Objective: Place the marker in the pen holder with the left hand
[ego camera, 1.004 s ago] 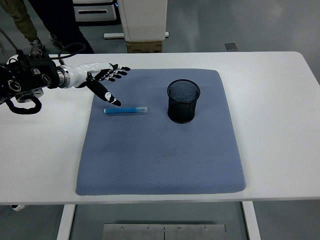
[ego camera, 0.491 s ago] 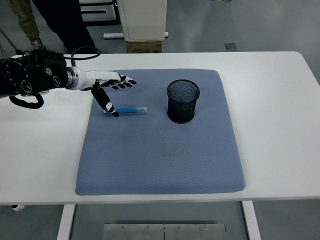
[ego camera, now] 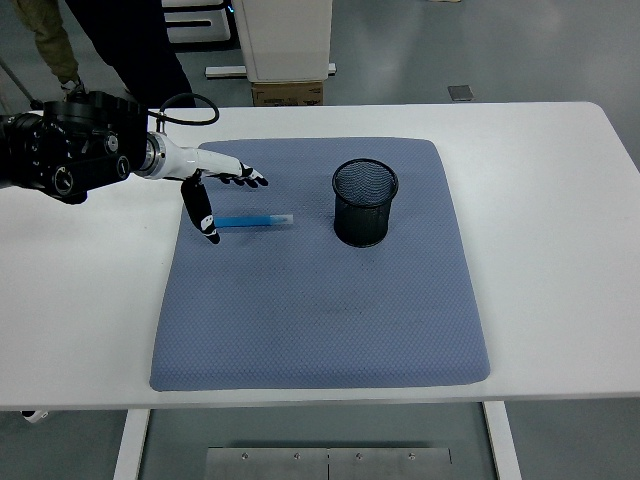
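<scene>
A blue marker lies flat on the blue-grey mat, left of the black mesh pen holder, which stands upright near the mat's middle back. My left hand reaches in from the left and hovers over the marker's left end. Its fingers are spread, the thumb points down just left of the marker, and the other fingers stretch past it at the back. It holds nothing. The right arm is out of view.
The mat lies on a white table. A person's legs stand beyond the table's back left. A white cabinet and a cardboard box stand behind the table.
My left hand has moved right and down towards the marker, its thumb now dropping beside the marker's left end. The marker and the pen holder have not moved.
</scene>
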Robot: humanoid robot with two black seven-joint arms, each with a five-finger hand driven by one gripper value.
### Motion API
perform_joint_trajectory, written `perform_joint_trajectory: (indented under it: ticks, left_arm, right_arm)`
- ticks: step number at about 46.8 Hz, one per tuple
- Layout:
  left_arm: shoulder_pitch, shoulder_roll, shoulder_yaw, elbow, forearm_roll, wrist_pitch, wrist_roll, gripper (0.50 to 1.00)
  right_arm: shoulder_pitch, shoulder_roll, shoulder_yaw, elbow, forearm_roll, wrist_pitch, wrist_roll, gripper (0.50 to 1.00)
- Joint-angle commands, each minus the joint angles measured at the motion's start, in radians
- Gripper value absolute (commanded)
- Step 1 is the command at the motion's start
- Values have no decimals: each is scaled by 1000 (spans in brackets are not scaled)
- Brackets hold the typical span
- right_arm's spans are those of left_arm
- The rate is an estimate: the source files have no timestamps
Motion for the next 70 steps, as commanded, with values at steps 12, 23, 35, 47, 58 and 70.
perform_joint_trajectory:
  ticks: [12,23,35,47,58,70]
  left_arm:
    - [-9,-35,0,4,76,2,-1,1000]
    - [-8,-45,1,1,91,2,2,1000]
    - [-4,-61,1,1,94,2,7,1000]
    - [-3,-68,1,2,166,6,9,1000]
    - [5,-73,1,4,168,6,45,997]
    - [5,-74,1,8,168,6,82,968]
  right_arm:
    - [0,0,0,1,0,0,0,1000]
    - [0,0,0,1,1,0,0,1000]
    - [0,0,0,-1,1,0,0,1000]
    - [0,0,0,-1,0,0,0,1000]
    - [0,0,0,-1,1,0,0,1000]
    - [0,0,0,-1,1,0,0,1000]
